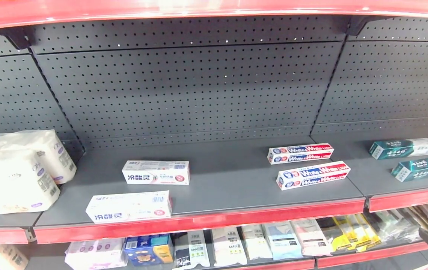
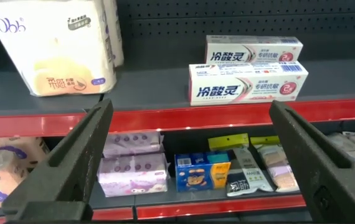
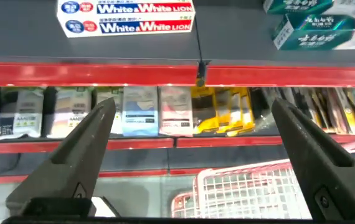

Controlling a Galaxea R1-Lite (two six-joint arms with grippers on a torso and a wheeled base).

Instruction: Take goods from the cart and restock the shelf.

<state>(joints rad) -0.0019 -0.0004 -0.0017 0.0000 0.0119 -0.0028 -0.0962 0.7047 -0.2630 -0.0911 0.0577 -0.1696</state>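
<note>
The grey shelf (image 1: 229, 180) with a red front edge carries two white toothpaste boxes (image 1: 129, 206) on its left. Two red, white and blue boxes (image 1: 313, 174) lie to the right, and two green boxes (image 1: 422, 167) farther right. My left gripper (image 2: 190, 168) is open and holds nothing. It faces the shelf's red edge below the white boxes (image 2: 247, 83). My right gripper (image 3: 193, 168) is open too, with nothing between its fingers. It is level with the lower shelf, below the red, white and blue box (image 3: 126, 17). The wire cart (image 3: 246, 190) lies beneath it.
Toilet paper packs (image 1: 11, 180) stand at the shelf's far left. The lower shelf (image 1: 236, 247) is packed with hanging packets and tissue packs. A perforated back panel (image 1: 191, 90) rises behind the shelf, with a wide bare stretch between the toothpaste groups.
</note>
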